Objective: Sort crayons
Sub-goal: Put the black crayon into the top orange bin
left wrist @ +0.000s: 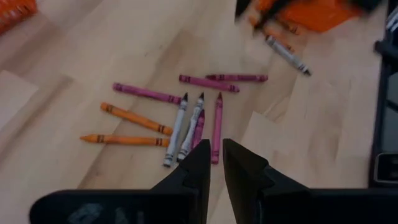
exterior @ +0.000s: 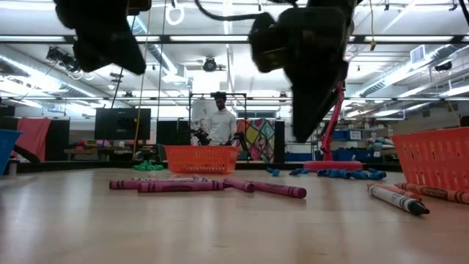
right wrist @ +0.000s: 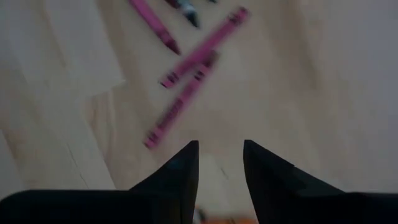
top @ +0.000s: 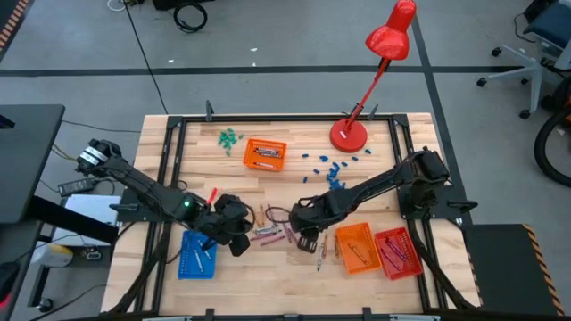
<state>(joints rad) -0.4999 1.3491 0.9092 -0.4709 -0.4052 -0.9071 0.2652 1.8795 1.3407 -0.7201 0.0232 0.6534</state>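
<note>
Magenta, orange and grey-white crayons (left wrist: 186,112) lay loose on the pale wooden table (top: 268,187), bunched near its front middle between the two arms, with a few more lying just beside the orange tray (top: 355,247) at front right. A red tray (top: 398,252) stood next to that one, a blue tray (top: 197,254) sat at front left, and a second orange basket (top: 265,153) stood farther back near a red lamp (top: 375,71). The left gripper (left wrist: 215,163) hovered above the near edge of the pile, its jaws nearly closed with only a thin gap and nothing between them. The right gripper (right wrist: 220,163) hung over the right side of the pile, above bare wood just short of some magenta crayons (right wrist: 186,74), its jaws parted and empty. Each crayon looked light, stiff and paper-wrapped, likely to roll or skid if nudged from the side and possibly to snap if squeezed hard. The best hold seemed to be across the middle of one lying apart from its neighbours.
</note>
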